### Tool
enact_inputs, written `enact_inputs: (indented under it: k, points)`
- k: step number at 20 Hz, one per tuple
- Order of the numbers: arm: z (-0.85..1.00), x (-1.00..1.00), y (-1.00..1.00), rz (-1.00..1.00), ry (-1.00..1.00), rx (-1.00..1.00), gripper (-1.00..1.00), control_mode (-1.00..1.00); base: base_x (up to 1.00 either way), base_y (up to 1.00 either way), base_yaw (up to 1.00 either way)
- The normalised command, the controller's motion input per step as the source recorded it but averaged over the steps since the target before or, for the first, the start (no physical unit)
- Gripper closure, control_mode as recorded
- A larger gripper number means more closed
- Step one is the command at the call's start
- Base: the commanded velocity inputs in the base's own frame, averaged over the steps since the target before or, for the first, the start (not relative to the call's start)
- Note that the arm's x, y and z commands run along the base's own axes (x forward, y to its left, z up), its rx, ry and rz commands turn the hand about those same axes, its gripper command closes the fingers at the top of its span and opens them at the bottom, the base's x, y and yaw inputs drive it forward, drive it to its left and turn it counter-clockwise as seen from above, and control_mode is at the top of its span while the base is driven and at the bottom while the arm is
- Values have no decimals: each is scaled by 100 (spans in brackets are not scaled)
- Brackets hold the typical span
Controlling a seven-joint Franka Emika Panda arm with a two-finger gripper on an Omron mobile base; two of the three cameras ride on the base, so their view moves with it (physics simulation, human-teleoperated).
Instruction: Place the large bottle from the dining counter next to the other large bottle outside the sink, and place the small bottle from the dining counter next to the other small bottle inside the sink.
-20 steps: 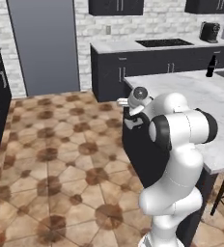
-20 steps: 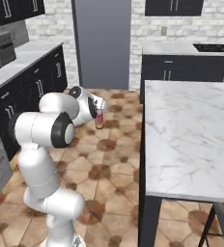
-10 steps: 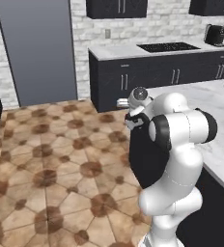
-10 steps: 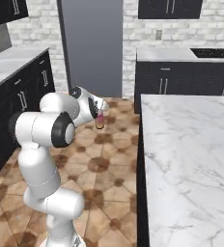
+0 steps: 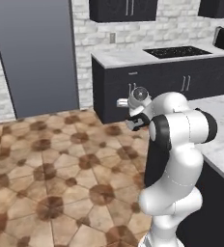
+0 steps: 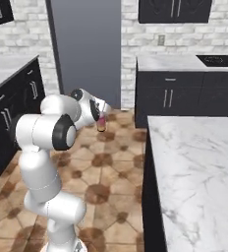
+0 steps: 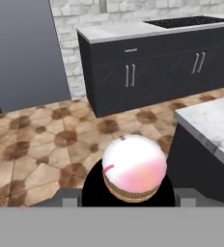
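Whole scene has swung since the earlier frames, so the base is turning, not the things; pincer point(image 6: 102, 123) stays clamped on the large bottle from the dining counter point(image 6: 101, 123), seen from the hand as a pink-and-white rounded end point(image 7: 134, 168); bottle is off the dining counter point(image 6: 194, 182), carried at chest height; transport step under way; sink and other bottle not seen; ahead, dark cabinets point(image 5: 147, 87) with cooktop point(image 5: 175, 51), grey door point(image 5: 34, 53); counter corner close beside arm, clip risk.
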Motion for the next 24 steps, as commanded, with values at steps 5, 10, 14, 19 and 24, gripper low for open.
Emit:
enact_inputs:
  k: [5,10,14,19,24]
  points:
    - [0,0,0,0,0,0,100,100,100,42,-13]
    - [0,0,0,0,0,0,100,100,100,49,-20]
    - [0,0,0,0,0,0,100,100,100,49,-25]
    - [0,0,0,0,0,0,100,100,94,47,-31]
    - [0,0,0,0,0,0,100,100,75,36,-41]
